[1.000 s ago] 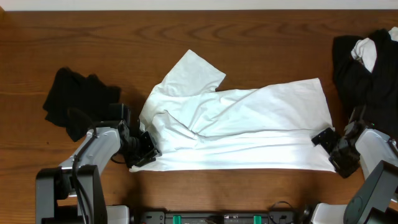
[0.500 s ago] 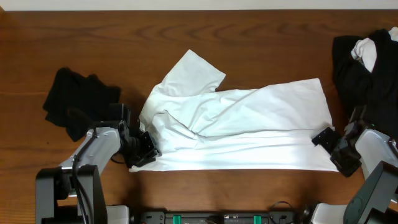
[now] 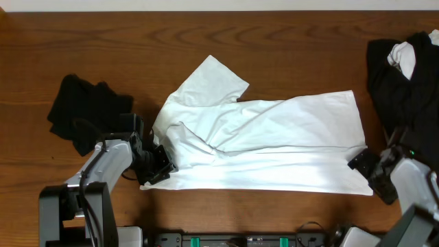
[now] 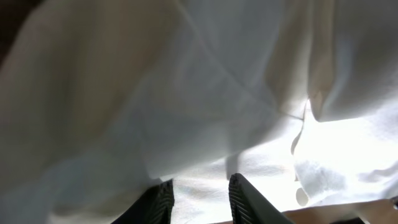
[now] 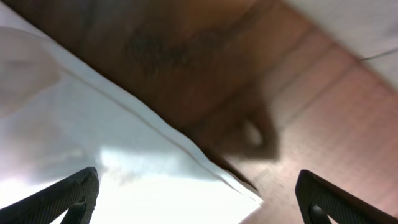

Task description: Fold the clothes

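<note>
Left gripper (image 3: pixel 156 167) at the lower-left corner of the white T-shirt (image 3: pixel 274 147) spread mid-way across the wooden table (image 3: pixel 103 41), fingers (image 4: pixel 242 196) narrowly apart over cloth, cannot tell if gripping; right gripper (image 3: pixel 374 176) gaping wide, empty, at the lower-right corner; black garment (image 3: pixel 86 110) left, black-and-white heap (image 3: pixel 405 68) far right.
</note>
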